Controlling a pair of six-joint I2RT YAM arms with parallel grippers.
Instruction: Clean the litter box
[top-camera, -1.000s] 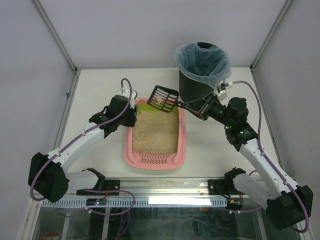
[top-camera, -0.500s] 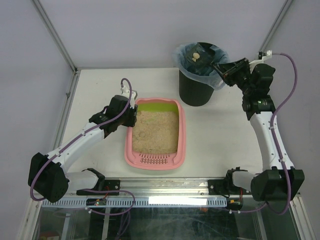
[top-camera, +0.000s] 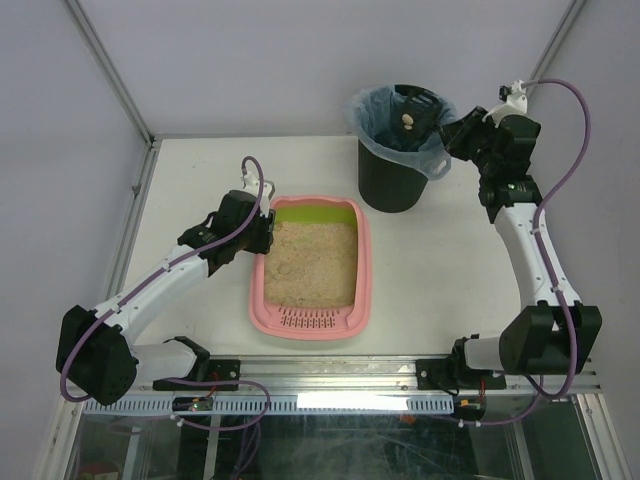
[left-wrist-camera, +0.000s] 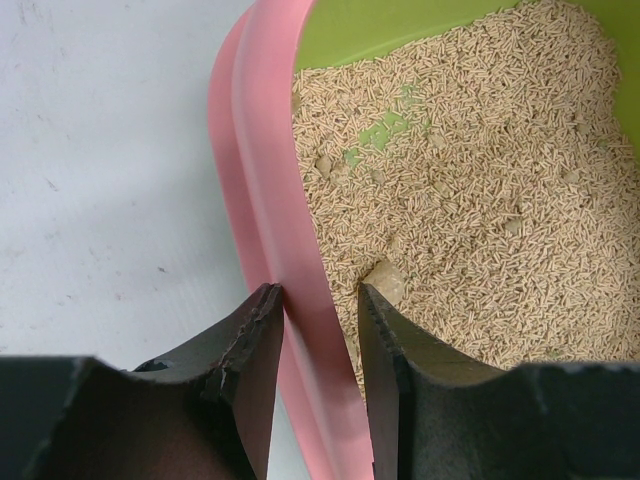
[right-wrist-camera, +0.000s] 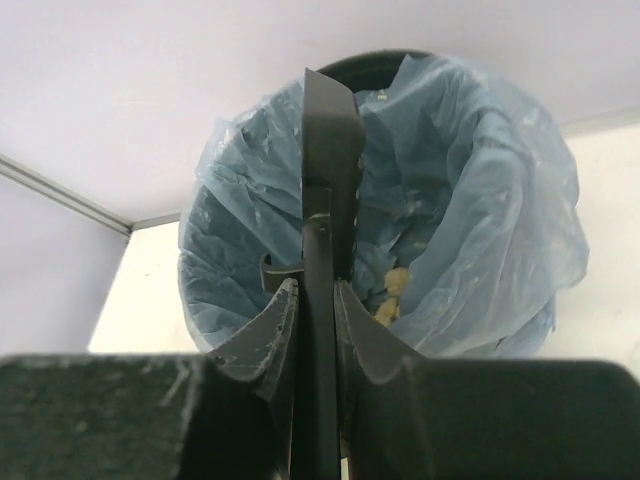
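The pink litter box (top-camera: 366, 270), lime-green inside and filled with beige litter, lies mid-table with its slotted grille at the near end. My left gripper (top-camera: 263, 235) is part open at its far-left rim; in the left wrist view the gripper (left-wrist-camera: 315, 290) straddles the pink rim (left-wrist-camera: 262, 150), with one finger outside and one in the litter. A pale clump (left-wrist-camera: 385, 281) lies by the inner finger. My right gripper (top-camera: 452, 135) is shut on the handle of the black scoop (right-wrist-camera: 330, 130). It holds the scoop turned edge-on over the black bin (top-camera: 392, 185).
The bin's pale blue bag (right-wrist-camera: 480, 230) holds yellowish clumps (right-wrist-camera: 392, 290); two clumps show from above (top-camera: 407, 123). White walls and metal frame posts enclose the table on three sides. The arm bases sit at the near edge.
My right arm carried the scoop from over the litter box's far end up to the bin. The scoop has since tilted on edge, and clumps now lie in the bag. The left arm has not moved.
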